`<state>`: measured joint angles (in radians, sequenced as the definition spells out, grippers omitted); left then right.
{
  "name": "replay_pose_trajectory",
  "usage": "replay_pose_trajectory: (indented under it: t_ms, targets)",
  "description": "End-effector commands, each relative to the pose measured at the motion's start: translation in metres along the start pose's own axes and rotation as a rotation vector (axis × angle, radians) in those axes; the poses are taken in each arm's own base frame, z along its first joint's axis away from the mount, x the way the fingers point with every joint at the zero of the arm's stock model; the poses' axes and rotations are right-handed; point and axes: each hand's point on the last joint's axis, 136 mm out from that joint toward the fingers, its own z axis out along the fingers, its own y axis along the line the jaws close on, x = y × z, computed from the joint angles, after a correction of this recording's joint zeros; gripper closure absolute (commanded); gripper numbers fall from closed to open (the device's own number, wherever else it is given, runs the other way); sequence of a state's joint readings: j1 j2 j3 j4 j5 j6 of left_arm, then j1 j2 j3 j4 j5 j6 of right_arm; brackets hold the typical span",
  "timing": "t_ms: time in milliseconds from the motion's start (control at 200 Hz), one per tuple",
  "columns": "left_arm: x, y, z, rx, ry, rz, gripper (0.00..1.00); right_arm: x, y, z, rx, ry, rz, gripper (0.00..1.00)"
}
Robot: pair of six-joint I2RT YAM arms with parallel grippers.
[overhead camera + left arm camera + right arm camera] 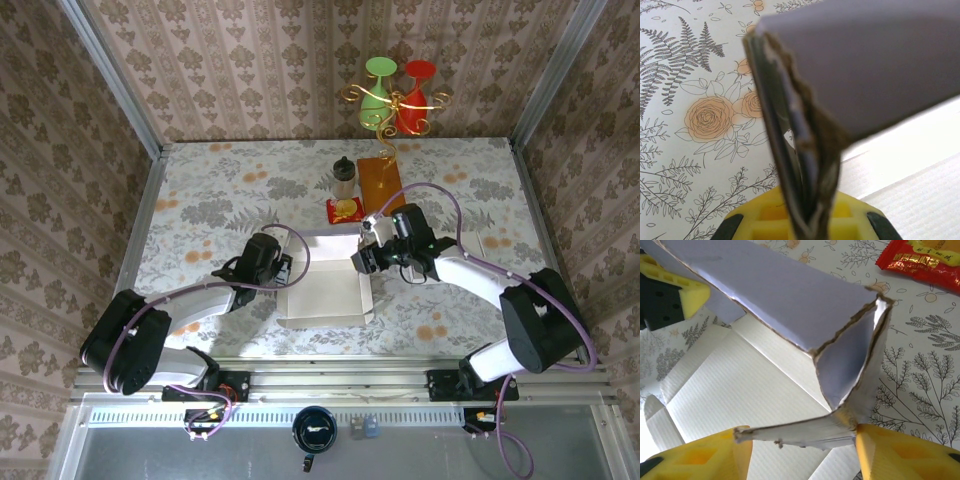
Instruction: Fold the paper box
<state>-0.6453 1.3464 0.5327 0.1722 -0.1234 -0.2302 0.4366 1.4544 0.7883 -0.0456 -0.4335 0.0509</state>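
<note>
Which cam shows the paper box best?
Top external: the whole paper box is in frame, walls and floor. Left wrist shows a wall edge clamped in the left gripper; right wrist shows a folded corner inside the open right gripper.

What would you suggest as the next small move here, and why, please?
Probably close the right fingers on the loose end flap lying between them and fold it inward: the left fingers pinch the left side of the paper box, steadying it.
</note>
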Motion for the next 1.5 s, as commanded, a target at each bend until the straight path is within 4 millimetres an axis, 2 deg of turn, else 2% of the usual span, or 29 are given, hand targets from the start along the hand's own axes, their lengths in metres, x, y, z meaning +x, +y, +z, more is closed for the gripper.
replay_pose_trajectory:
  t_ms: [0,170,345,465,585,670,770,800,1255,1500]
  targets:
    - [0.013,0.000,0.002,0.009,0.063,0.030,1.00,-0.018,0.006,-0.026,-0.018,-0.092,0.043,0.39]
    - [0.013,0.000,0.002,0.011,0.063,0.028,1.00,-0.021,-0.013,-0.056,-0.020,-0.235,0.196,0.37]
    - [0.012,-0.001,0.002,0.013,0.064,0.034,1.00,-0.011,-0.037,-0.072,0.038,-0.298,0.286,0.39]
    - [0.012,-0.002,0.003,0.016,0.066,0.037,1.00,0.006,-0.055,-0.062,0.111,-0.222,0.313,0.45]
    - [0.013,-0.002,0.003,0.019,0.067,0.038,1.00,0.017,-0.060,-0.043,0.097,-0.130,0.312,0.49]
    - [0.014,-0.002,0.003,0.019,0.071,0.039,1.00,0.015,-0.056,-0.034,0.084,-0.095,0.255,0.48]
    - [0.015,-0.002,0.003,0.019,0.073,0.040,1.00,0.003,-0.049,-0.029,0.070,-0.099,0.190,0.48]
    - [0.014,-0.002,0.002,0.019,0.071,0.039,1.00,0.006,-0.050,-0.022,0.064,-0.079,0.187,0.48]
    - [0.014,-0.003,0.004,0.022,0.076,0.048,1.00,0.001,-0.024,0.000,0.029,-0.017,0.045,0.48]
    - [0.015,-0.002,0.004,0.021,0.079,0.048,1.00,-0.006,-0.023,0.005,0.048,-0.012,0.005,0.54]
